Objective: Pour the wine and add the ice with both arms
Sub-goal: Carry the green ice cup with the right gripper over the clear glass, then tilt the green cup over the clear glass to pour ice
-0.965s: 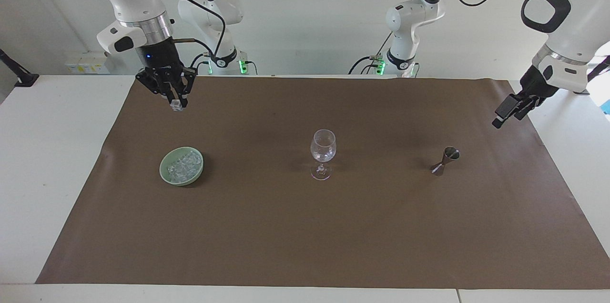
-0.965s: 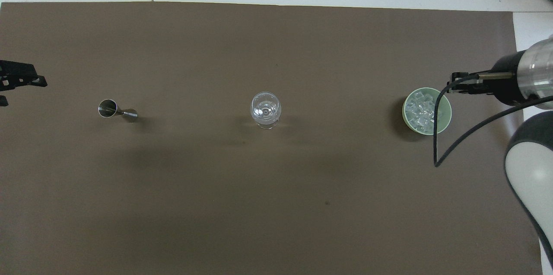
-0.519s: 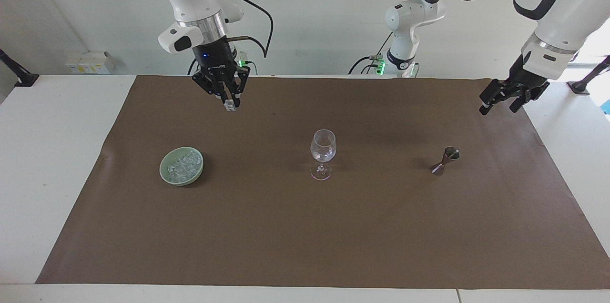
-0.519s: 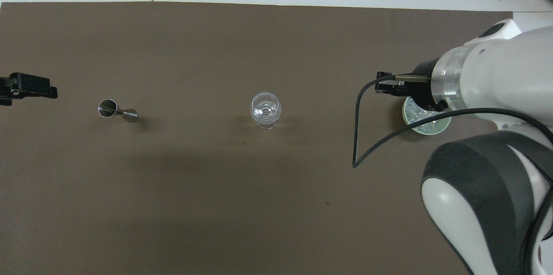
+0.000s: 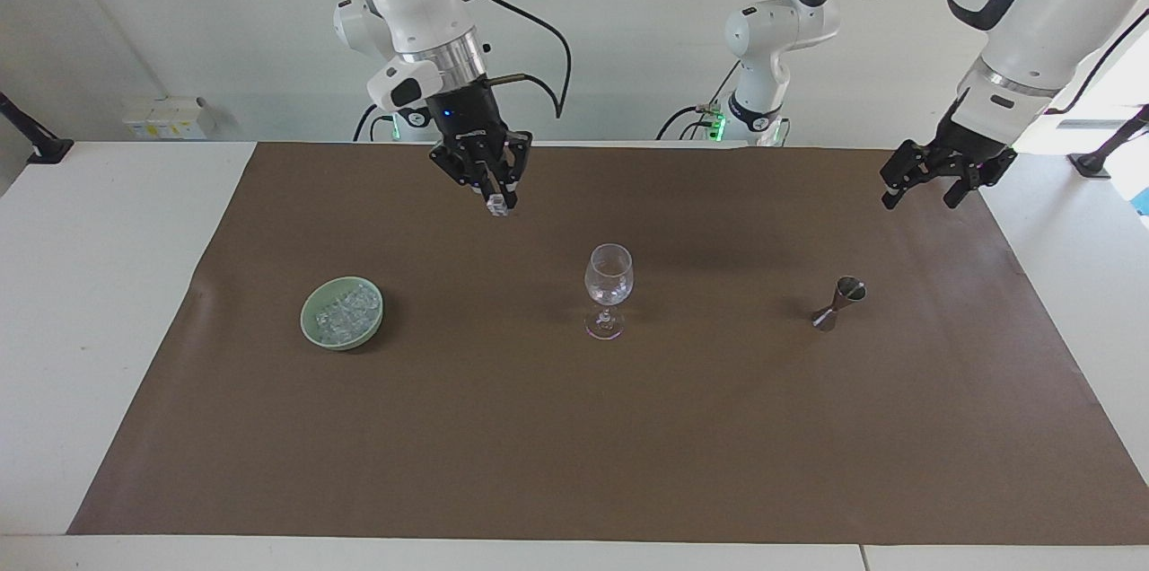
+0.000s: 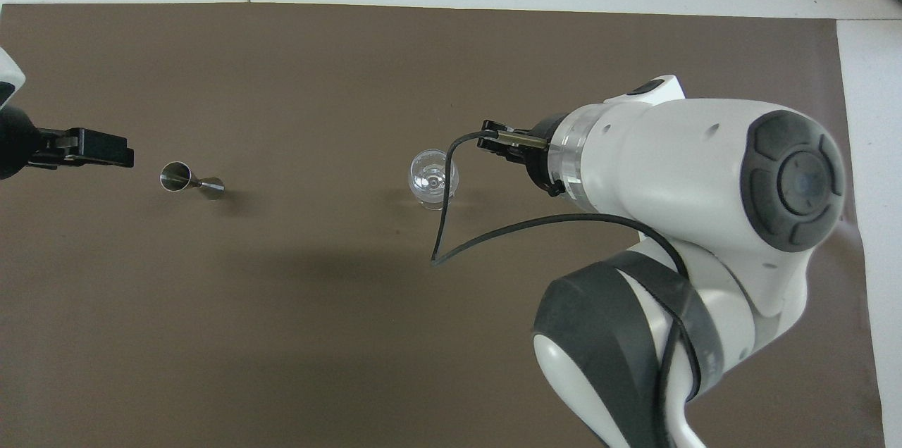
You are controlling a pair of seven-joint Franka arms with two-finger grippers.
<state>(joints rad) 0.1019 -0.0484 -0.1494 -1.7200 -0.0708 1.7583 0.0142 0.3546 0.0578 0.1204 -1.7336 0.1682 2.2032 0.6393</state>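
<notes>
Right gripper (image 5: 495, 204) carried ice cube (image 5: 496, 207) toward wine glass (image 5: 609, 277).

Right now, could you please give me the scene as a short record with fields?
right gripper: shut on an ice cube, raised over the mat between bowl and glass
left gripper: open, empty, raised over the mat's edge at the left arm's end
glass: upright, mid-mat
bowl: holds ice, toward the right arm's end
jigger: standing, toward the left arm's end
</notes>
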